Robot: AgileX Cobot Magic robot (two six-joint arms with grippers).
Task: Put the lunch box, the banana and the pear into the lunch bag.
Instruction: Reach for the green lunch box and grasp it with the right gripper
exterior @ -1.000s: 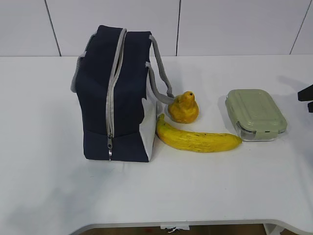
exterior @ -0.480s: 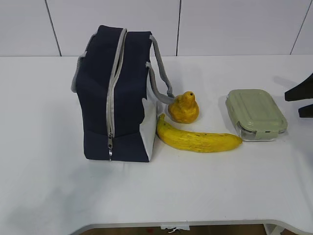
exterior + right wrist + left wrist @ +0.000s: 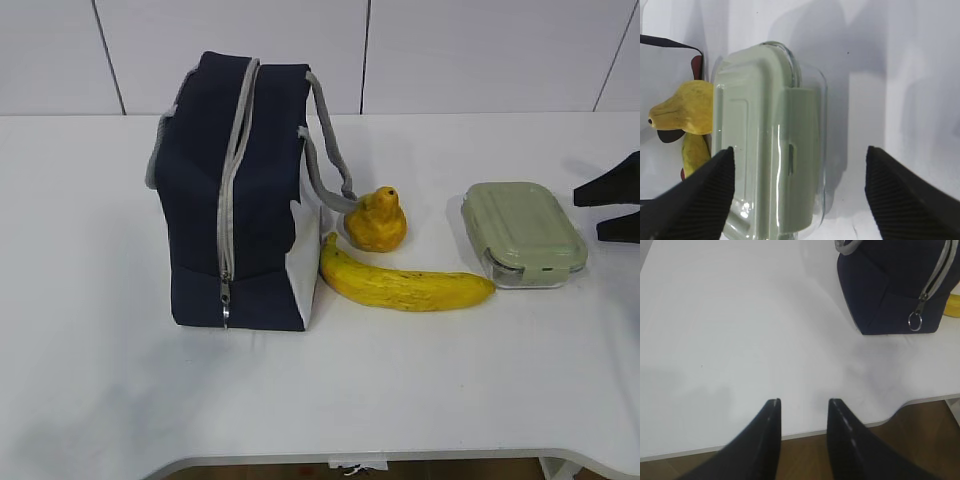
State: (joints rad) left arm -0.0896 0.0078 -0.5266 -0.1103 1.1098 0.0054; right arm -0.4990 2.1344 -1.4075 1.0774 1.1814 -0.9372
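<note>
Over the last second the right gripper (image 3: 608, 211) had slid in from the counter's (image 3: 420, 380) edge, fingers (image 3: 700, 195) spread wide and empty, toward the lunch box (image 3: 522, 232) resting beside the banana (image 3: 405, 283), apparently lining up the first pick.

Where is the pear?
In the exterior view the pear sits on the table, just right of the lunch bag and right behind the banana.

Matt cloth lunch bag (image 3: 235, 200); lunch box with a glossy clear base and pale green lid
</note>
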